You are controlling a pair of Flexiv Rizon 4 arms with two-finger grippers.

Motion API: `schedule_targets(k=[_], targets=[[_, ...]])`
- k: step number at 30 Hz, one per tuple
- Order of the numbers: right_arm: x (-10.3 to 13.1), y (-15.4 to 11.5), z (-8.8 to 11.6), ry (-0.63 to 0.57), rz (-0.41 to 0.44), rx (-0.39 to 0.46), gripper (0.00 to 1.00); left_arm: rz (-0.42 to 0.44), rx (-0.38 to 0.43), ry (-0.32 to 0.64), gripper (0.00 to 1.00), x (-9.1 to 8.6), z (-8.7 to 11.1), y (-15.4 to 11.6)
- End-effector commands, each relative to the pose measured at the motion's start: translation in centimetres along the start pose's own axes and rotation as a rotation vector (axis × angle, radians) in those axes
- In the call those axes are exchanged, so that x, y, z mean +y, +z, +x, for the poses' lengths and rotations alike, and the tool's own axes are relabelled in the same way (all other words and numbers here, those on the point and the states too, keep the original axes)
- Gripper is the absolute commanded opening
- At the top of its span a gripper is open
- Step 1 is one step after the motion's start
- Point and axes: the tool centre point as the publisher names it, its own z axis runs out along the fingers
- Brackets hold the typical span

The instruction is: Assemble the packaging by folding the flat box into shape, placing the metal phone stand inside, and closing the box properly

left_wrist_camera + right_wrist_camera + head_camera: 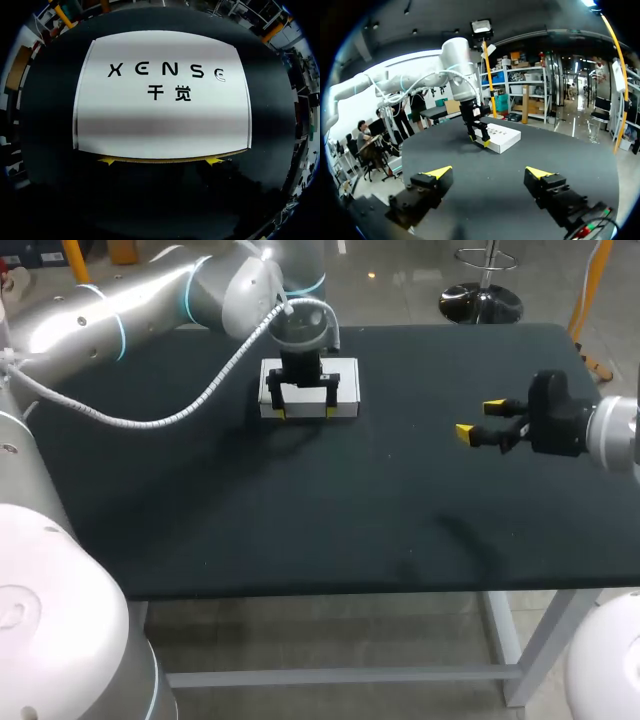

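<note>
L jaws' tips (107, 161) part-hidden behind box (160, 120).

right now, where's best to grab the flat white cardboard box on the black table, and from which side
Probably from the near side, fingers on its top and bottom, across the thickness. The flat white cardboard box lies flat on the black table, so only its thickness fits between the fingers. The open left gripper hangs at its near edge.
</note>
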Motion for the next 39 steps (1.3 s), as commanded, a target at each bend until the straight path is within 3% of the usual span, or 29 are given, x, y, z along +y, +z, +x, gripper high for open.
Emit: schedule_targets(k=[1,15,24,29,39], targets=[[-0.1,-0.1,0.0,-0.001,-0.007,0.002,1.00,-0.049,0.000,-0.006,1.00,-2.0,0.2,0.6],[-0.1,-0.1,0.0,-0.001,-0.007,0.002,1.00,-0.062,0.025,-0.034,1.00,-6.8,-0.5,0.9],[-0.1,-0.1,0.0,-0.001,-0.007,0.002,1.00,-0.061,0.036,-0.039,1.00,-8.6,-0.8,0.8],[-0.1,-0.1,0.0,-0.001,-0.007,0.002,1.00,-0.015,0.063,-0.015,1.00,-7.1,-1.0,-0.3],[-0.1,-0.1,0.0,-0.001,-0.007,0.002,1.00,0.146,0.188,0.126,1.00,-1.1,-2.7,-3.8]])
